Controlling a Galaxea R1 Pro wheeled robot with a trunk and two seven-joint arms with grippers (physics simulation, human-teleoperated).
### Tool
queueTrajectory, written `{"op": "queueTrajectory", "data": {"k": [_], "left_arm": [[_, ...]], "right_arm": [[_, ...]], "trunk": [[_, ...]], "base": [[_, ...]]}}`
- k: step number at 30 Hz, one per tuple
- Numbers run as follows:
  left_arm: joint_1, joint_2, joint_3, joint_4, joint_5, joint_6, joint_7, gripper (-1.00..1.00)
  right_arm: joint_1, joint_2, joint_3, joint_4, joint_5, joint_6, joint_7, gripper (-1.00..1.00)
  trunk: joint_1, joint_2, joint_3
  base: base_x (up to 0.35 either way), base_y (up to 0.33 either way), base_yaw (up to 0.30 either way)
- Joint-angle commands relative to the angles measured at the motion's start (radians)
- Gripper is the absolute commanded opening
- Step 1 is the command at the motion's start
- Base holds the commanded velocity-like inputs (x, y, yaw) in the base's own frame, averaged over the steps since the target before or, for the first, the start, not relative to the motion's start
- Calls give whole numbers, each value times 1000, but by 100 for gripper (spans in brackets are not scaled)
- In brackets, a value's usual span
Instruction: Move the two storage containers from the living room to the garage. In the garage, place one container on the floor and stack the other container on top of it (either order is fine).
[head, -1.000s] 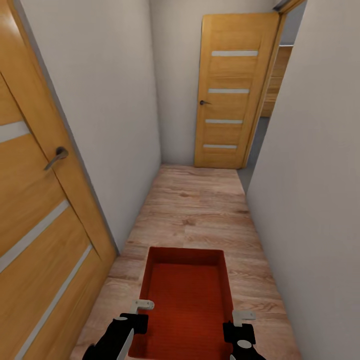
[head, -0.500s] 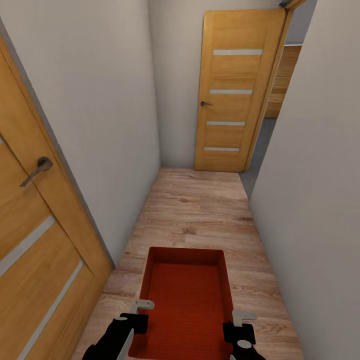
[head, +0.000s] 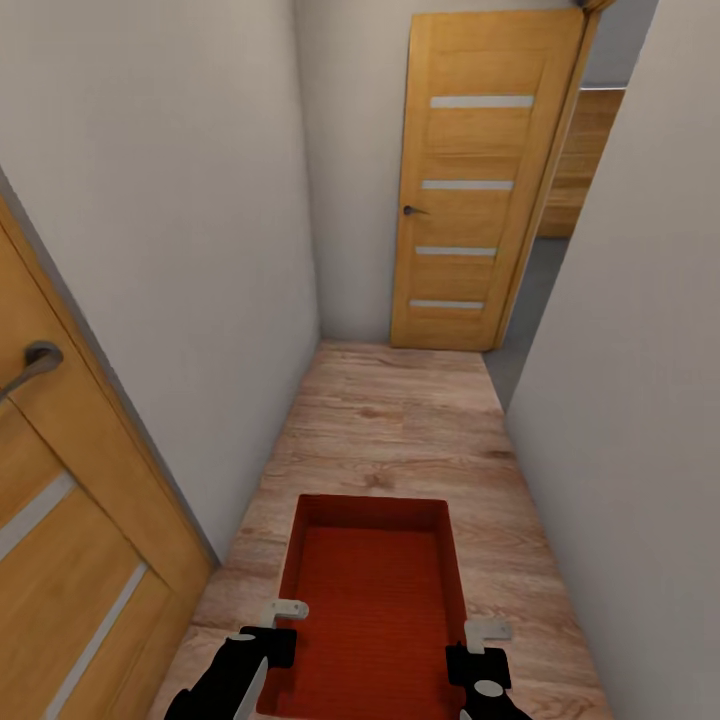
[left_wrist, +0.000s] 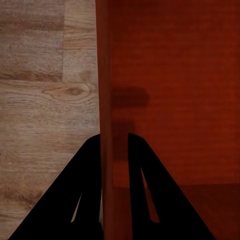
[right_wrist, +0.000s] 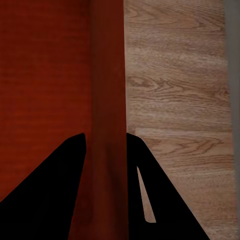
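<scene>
While both arms reach forward and low, the left pincer clamps the left wall of an orange-red storage container, and the right pincer clamps its right wall, one finger inside and one outside. Held between them, the bin hangs above a light wood-plank floor in a narrow hallway with pale walls. Ahead stands an open wooden door; another wooden door is at the left.
</scene>
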Motion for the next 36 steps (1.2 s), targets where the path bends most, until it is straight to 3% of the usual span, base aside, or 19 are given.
{"op": "queueTrajectory", "data": {"k": [1,36], "left_arm": [[1,0,-8,28,-6,5,6,-100],[1,0,-8,28,-6,5,6,-100]], "right_arm": [[-3,-1,-4,-5,-3,0,-7,-100],[-3,3,-5,-1,-3,-2,-4,-100]], "trunk": [[1,-1,-1],[1,-1,-1]], "base": [[322,0,0],[322,0,0]]}}
